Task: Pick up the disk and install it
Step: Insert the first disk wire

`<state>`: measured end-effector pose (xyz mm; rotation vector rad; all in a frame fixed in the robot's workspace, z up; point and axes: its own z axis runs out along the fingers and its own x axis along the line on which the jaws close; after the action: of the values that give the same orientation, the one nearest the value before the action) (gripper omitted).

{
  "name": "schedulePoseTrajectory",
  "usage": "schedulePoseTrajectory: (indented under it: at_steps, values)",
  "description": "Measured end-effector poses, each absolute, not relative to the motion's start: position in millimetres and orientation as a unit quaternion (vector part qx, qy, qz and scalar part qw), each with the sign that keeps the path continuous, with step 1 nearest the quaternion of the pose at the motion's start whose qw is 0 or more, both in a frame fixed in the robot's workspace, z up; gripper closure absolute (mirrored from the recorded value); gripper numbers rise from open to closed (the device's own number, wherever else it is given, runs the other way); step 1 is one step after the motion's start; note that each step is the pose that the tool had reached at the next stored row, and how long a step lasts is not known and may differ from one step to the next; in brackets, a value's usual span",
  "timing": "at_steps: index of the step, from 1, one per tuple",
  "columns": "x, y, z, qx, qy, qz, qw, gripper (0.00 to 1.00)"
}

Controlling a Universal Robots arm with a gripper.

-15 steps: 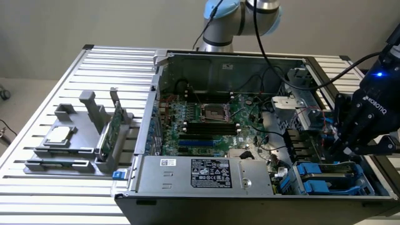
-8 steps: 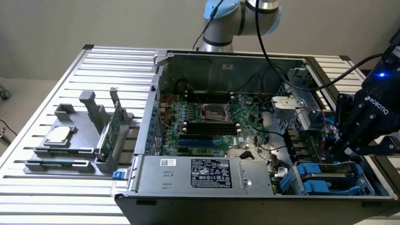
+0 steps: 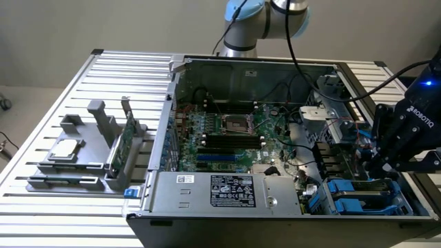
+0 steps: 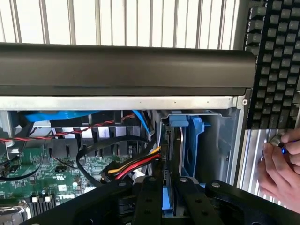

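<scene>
In the wrist view the disk (image 4: 167, 202) stands edge-on, a thin dark slab with a blue carrier edge. My gripper (image 4: 168, 190) is shut on it, one black finger (image 4: 147, 201) on each side. The disk's far end reaches into the drive bay slot (image 4: 180, 140) in the corner of the computer case, beside a blue plastic bracket (image 4: 196, 136). In the exterior view my gripper (image 3: 382, 166) hangs over the case's near corner on that view's right, just above the blue drive bay (image 3: 355, 199). The disk itself is hidden behind the gripper there.
The open case (image 3: 172, 77) holds a motherboard (image 3: 227, 134), a power supply (image 3: 227, 191) and loose cables (image 4: 131, 166). A grey rack (image 3: 76, 160) at the exterior view's left carries a small square chip (image 3: 65, 149) and a green card (image 3: 124, 142). A person's hand (image 4: 279, 168) and a keyboard (image 4: 276, 61) lie beside the case.
</scene>
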<state>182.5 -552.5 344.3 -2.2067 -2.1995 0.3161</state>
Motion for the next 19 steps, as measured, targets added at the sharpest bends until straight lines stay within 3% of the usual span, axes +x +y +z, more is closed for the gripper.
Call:
schedulePoseTrajectory:
  at_steps: [8, 19]
  values:
    - [191.4, -563.4, 344.4, -0.703, -0.703, 0.106, 0.023, 0.84]
    - [190.4, -565.6, 344.4, -0.702, -0.703, 0.105, 0.027, 0.84]
